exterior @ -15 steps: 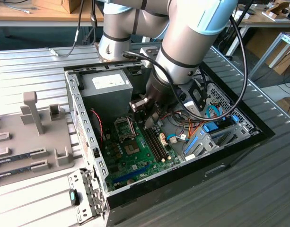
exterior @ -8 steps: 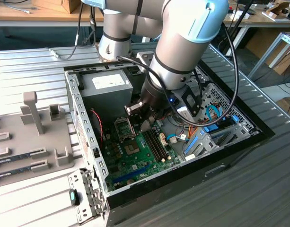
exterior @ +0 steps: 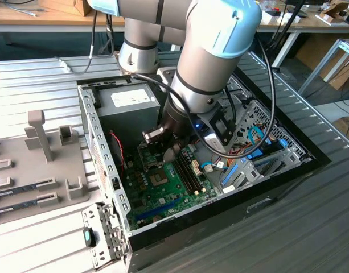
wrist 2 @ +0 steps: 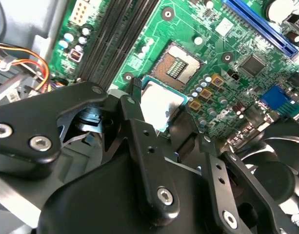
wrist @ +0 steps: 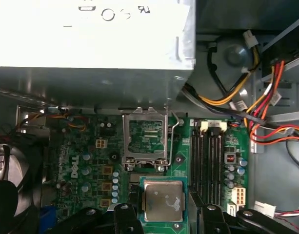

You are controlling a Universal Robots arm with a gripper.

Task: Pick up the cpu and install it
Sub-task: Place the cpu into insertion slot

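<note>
As the jaws stand: drawn in narrow on the cpu (wrist 2: 160, 103), with the fingers (wrist 2: 139, 124) of the gripper (wrist 2: 161, 114) pressing two opposite edges and the silvery top facing the wrist.
Cpu: held off the board, just beside the socket (wrist: 145, 139) rather than over it. The socket's raised frame lies between the chip and the grey power-supply box (wrist: 90, 44).
Alignment: in the first wrist view the chip's edges run about square with the raised frame's. I would judge there is little twist left to correct and mostly a sideways shift.
Height: I cannot tell how far the chip hangs above the motherboard (exterior: 163, 193).
Socket state: it is uncovered, with the contact field showing in the second wrist view. The thin wire lever (wrist: 174, 130) stands at the edge nearest the memory slots (wrist: 208, 165).
Care for this step: keep the chip level and centred over the socket, match its corner marking to the socket's, and lower it straight with no dragging or pressing, because those contacts look easy to bend.
Clearances: the finger on the lever side needs watching. The coloured cables (wrist: 266, 112) lie well apart from it.
Wider scene: the arm (exterior: 214, 51) reaches down into the open case (exterior: 100, 148), so the approach is from above.
</note>
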